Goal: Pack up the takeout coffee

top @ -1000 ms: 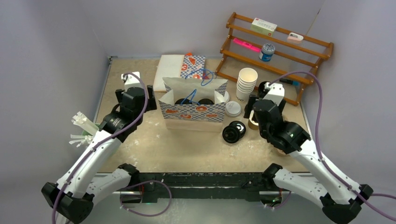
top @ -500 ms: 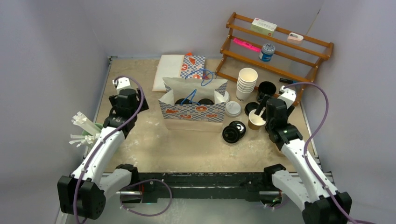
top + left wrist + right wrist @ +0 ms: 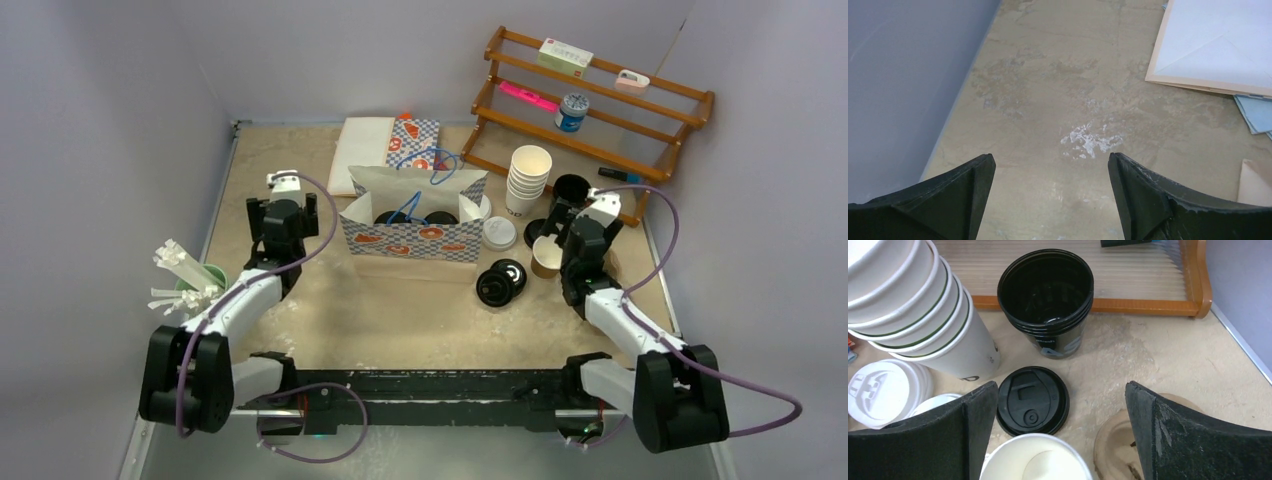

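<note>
Two takeout coffees [image 3: 388, 216], black-lidded, stood inside the patterned bag [image 3: 410, 245] at frame centre, presumably upright against spills; my left gripper [image 3: 1049, 165] hung spread over bare table [image 3: 1048, 75], holding nothing; my right gripper [image 3: 1060, 390], likewise spread, straddled one lidless cup [image 3: 1035, 460] at lower centre; one black lid [image 3: 1033, 400] lay just beyond, probably its cap.

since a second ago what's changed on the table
The right gripper came down over the lidless cup, jaws open and empty. The left gripper came down beside the bag, also open and empty. Bag, cup stack and loose black lids stayed put.
</note>
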